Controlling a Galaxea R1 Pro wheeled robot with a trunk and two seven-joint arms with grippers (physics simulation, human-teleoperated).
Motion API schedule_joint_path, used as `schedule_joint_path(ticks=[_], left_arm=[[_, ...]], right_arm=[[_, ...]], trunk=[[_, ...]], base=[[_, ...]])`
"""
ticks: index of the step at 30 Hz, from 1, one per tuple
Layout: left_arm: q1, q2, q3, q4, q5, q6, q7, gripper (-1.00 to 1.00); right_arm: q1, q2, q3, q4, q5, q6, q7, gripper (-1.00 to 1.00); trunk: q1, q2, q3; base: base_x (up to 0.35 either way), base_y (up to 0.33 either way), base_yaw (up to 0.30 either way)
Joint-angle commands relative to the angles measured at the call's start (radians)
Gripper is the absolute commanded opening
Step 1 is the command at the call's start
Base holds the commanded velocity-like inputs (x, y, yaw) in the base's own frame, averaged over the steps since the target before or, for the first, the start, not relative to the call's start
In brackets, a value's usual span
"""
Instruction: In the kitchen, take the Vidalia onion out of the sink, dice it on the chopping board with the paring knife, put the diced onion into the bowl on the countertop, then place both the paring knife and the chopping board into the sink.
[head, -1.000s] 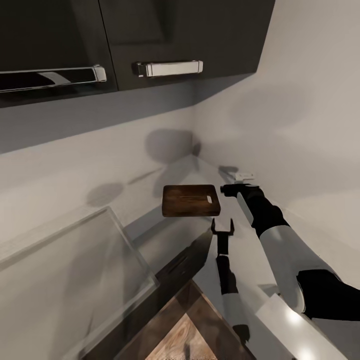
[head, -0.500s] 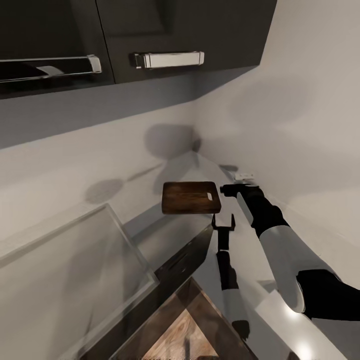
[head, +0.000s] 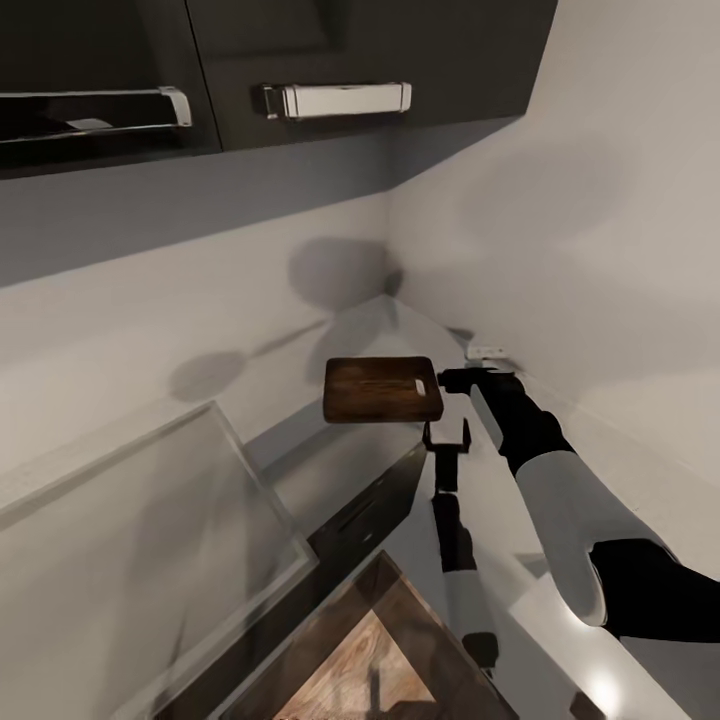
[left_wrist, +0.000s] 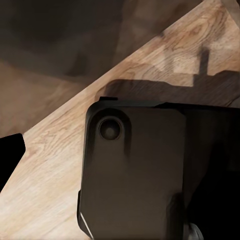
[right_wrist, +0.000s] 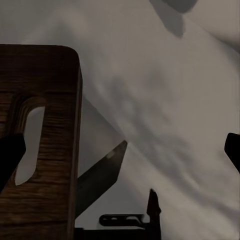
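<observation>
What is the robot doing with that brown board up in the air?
The robot's right pincer is wide open at the chopping board's handle-hole end, not holding it, above the grey countertop near the wall corner. The left pincer is open and empty, over the wooden floor. It looks like the board is staying where it is.

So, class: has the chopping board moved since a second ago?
No: the chopping board stays just left of the wall socket; the view itself shifted.

Both arms (head: 560, 500) have glossy white shells, black joints and black two-fingered tools.
</observation>
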Motion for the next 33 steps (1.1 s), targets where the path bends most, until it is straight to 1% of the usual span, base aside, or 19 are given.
schedule_joint_path(ticks=[1, 33], left_arm=[[0.001, 0.0, 0.001, -0.002, 0.005, -0.001, -0.001, 1.0], [0.001, 0.0, 0.001, -0.002, 0.005, -0.001, -0.001, 1.0]], right_arm=[[-0.001, 0.0, 0.004, -0.001, -0.002, 0.005, -0.006, 1.0], [-0.001, -0.001, 0.004, -0.007, -0.002, 0.005, -0.007, 1.0]], trunk=[[0.001, -0.002, -0.003], [0.001, -0.002, -0.006]], base=[[0.0, 0.0, 0.0], [0.0, 0.0, 0.0]])
